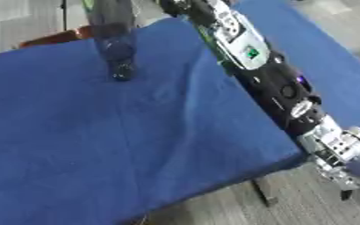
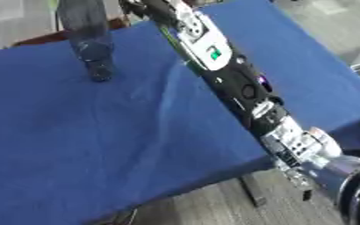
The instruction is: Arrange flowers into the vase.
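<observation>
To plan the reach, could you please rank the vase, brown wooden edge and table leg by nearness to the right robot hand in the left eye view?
From the right robot hand at the top edge:
1. Vase, just to its left.
2. Brown wooden edge, far left.
3. Table leg, bottom right.
</observation>
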Controlling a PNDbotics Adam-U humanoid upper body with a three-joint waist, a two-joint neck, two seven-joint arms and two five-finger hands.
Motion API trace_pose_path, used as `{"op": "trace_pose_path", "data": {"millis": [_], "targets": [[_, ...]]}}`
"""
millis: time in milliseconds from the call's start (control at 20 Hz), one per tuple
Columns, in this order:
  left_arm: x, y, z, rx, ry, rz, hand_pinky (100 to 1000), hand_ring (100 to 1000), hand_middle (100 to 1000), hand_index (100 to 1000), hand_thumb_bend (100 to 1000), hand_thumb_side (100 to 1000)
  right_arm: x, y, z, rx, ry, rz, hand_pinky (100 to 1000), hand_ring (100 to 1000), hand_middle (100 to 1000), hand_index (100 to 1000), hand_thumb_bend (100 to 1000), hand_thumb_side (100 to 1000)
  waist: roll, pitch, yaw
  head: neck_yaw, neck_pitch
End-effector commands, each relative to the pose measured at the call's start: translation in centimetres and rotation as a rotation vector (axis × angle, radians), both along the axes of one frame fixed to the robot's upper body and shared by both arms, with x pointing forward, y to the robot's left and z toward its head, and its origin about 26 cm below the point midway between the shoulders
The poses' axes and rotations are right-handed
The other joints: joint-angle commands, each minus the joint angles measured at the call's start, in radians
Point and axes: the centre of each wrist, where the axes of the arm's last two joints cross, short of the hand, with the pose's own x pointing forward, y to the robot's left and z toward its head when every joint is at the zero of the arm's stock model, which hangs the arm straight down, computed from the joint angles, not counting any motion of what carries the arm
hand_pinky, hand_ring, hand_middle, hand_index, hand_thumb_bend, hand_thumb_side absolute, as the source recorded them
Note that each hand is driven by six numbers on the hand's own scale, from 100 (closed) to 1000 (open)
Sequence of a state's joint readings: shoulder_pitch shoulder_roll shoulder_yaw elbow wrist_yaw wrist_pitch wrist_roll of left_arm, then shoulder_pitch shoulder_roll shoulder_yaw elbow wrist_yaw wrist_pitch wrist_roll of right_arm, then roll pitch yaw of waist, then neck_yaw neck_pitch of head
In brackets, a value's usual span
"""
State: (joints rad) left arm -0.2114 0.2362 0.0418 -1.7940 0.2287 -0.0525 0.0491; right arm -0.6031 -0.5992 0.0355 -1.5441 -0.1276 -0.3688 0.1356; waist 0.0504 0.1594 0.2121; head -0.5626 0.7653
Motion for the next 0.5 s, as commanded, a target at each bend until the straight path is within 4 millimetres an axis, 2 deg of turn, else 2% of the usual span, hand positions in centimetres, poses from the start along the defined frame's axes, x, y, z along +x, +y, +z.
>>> {"op": "trace_pose_path", "data": {"millis": [50,300,500], "targets": [[0.0,0.6,0.8,0.023,-0.023,0.013,498,558,609,824,302,952,-1.0,-0.4,2.3,0.046,-0.051,0.007,100,133,100,275,100,852,0.012,-0.02,0.001,-0.003,0.005],[0.0,0.6,0.8,0.023,-0.023,0.013,498,558,609,824,302,952,-1.2,-0.6,2.7,0.073,-0.034,0.035,100,133,100,275,100,852,0.012,-0.021,0.001,-0.003,0.005],[0.0,0.7,0.7,0.028,-0.022,0.014,497,555,608,824,306,949,-2.3,-0.8,4.4,0.129,-0.114,0.058,100,143,100,299,100,813,0.005,-0.032,-0.007,-0.005,0.005]]}}
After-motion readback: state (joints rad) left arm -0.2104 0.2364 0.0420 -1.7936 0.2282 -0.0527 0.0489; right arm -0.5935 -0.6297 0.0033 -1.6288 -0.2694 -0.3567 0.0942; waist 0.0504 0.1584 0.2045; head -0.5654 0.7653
